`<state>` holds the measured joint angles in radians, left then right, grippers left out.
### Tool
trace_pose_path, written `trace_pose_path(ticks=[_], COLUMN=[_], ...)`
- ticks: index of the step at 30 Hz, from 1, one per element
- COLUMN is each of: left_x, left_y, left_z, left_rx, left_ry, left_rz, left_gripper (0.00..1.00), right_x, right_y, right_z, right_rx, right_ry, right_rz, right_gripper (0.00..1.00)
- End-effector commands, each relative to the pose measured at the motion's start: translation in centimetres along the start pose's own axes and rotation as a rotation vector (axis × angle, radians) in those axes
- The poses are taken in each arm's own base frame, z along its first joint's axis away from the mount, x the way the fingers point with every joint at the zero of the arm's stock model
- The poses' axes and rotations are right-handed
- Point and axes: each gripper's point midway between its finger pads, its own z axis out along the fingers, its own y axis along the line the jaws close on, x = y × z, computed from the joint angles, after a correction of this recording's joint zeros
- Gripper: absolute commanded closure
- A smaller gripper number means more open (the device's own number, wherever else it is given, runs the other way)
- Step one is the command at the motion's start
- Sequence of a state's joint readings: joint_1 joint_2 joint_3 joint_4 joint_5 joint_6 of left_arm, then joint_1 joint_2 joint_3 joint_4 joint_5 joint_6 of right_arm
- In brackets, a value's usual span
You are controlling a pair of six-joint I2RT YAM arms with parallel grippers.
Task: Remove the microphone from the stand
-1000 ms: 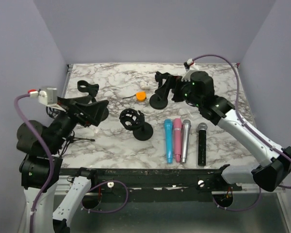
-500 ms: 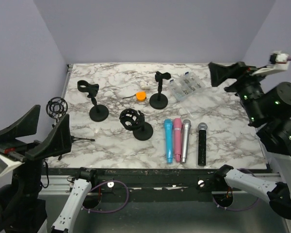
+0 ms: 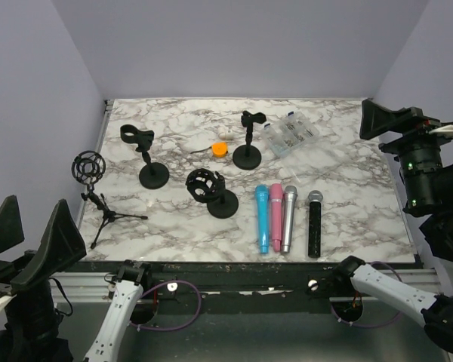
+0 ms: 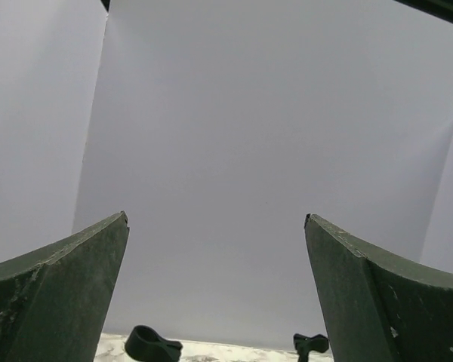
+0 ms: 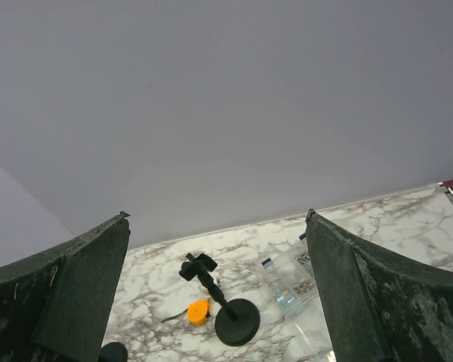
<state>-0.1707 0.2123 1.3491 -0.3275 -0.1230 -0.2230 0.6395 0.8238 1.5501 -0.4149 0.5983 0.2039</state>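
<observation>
4 microphones [image 3: 288,219] lie loose beside bare stands [image 3: 247,140]; removal looks finished; left gripper [image 4: 216,219] and right gripper [image 5: 216,217] gape wide, empty; next, just park.

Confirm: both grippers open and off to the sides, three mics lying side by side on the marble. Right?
Wrong count: four lie side by side, the blue mic, pink mic, silver mic and black mic, per the top external view. The left gripper and right gripper are open, off to the sides.
</observation>
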Motion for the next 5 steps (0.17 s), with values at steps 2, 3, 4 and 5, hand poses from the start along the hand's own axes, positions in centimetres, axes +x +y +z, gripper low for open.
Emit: trace_pose_path(ticks=[2, 3, 4, 5], left_x=[1.1, 1.2, 1.3, 1.4], left_y=[1.3, 1.4, 1.5, 1.5], left_z=[-0.1, -0.1, -0.1, 0.0], left_rx=[-0.056, -0.057, -0.059, -0.06], left_ry=[0.016, 0.015, 0.014, 0.014], left_rz=[0.048, 0.051, 0.054, 0.055], left_gripper=[0.01, 0.02, 0.01, 0.01], right_x=[0.5, 1.2, 1.2, 1.6], right_y=[-0.8, -0.9, -1.4, -1.5], right_z=[-0.3, 0.0, 0.2, 0.4], right_rx=[0.009, 0.019, 0.06, 0.077], right_ry=[-0.038, -0.025, -0.017, 0.006], right_rz=[-0.017, -0.035, -0.034, -0.038], right_gripper=[0.0, 0.0, 0.0, 0.0])
